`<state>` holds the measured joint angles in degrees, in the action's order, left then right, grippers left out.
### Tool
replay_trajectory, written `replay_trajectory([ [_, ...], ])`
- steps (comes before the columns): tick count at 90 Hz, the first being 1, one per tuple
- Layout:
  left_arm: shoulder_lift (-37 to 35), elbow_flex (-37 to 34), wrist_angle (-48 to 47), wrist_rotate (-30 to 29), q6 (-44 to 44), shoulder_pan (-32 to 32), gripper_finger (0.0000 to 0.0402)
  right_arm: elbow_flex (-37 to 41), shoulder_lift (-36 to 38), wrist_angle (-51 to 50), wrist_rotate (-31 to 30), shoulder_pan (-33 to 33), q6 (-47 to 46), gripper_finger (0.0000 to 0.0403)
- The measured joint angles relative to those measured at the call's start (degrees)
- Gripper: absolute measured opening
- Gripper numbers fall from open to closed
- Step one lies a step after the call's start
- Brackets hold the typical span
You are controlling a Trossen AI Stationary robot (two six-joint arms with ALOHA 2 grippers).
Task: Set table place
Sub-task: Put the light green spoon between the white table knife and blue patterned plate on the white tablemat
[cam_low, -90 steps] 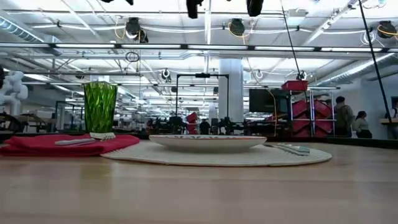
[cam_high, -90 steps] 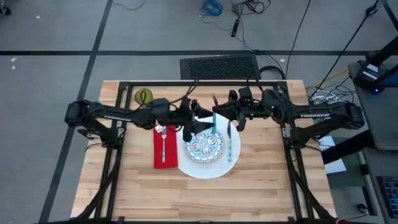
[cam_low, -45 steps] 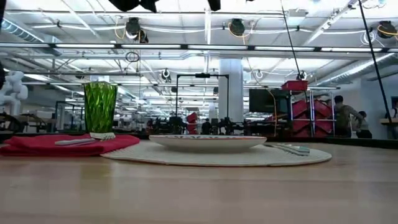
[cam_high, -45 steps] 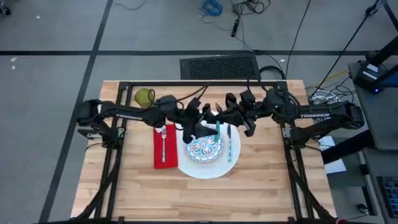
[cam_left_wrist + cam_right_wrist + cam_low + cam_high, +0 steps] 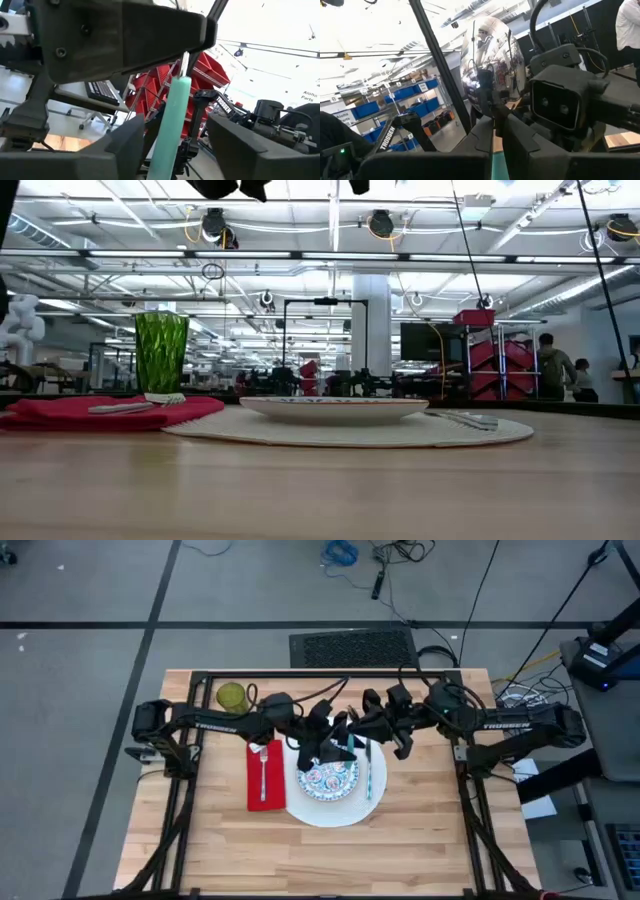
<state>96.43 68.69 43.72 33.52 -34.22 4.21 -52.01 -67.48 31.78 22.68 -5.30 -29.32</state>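
Your right gripper (image 5: 352,726) clamped the spoon (image 5: 172,120) near its bowl — handle reaching toward the left gripper (image 5: 336,737), whose fingers seemingly stood apart.

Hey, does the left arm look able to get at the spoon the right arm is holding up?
Probably yes. The spoon's teal handle sits between the open fingers of the left end effector, while the right end effector grips it near the bowl; nothing blocks it.

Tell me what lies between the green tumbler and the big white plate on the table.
In the high view, the red napkin with the fork on it lies between the tumbler and the white plate.
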Motion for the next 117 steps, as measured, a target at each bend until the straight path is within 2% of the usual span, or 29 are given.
replay_trajectory([
  [15, 0.01, 0.0, -0.11, 0.54, 0.02, 0.0, 0.0085, 0.0, 0.01, 0.28, 0.42, 0.0, -0.03, 0.0008],
  [32, -0.12, 0.0, 0.19, 1.42, 0.46, -0.09, 0.0021, 0.0, 0.02, 0.92, 2.09, 0.0, -0.58, 0.0008],
  [52, -0.14, 0.02, 0.19, 0.8, 0.11, -0.04, 0.0021, 0.0, 0.06, 0.76, 1.35, -0.11, -1.14, 0.0026],
  [70, 0.02, 0.0, -0.56, -0.12, -0.39, 0.69, 0.0021, 0.0, 1.81, -4.78, 1.15, -1.13, -5.64, 0.01],
  [89, -0.66, 0.0, -0.83, -0.71, 0.02, 1.31, 0.0021, 0.01, 8.87, -14.26, 1.26, -0.98, -2.0, 0.0164],
  [95, -1.59, 0.0, -2.75, -3.0, 0.86, 1.64, 0.0021, 0.01, 11.49, -18.21, -0.7, -0.97, -0.81, 0.0171],
  [101, -2.58, 0.0, -6.46, -8.19, 5.16, 1.68, 0.0021, 0.0, 13.79, -23.18, -5.05, -0.43, 0.64, 0.0171],
  [117, -7.41, 0.0, -24.51, -30.3, 15.09, 1.34, 0.0021, 0.02, 15.68, -32.43, -24.79, 3.31, 4.84, 0.0159],
])
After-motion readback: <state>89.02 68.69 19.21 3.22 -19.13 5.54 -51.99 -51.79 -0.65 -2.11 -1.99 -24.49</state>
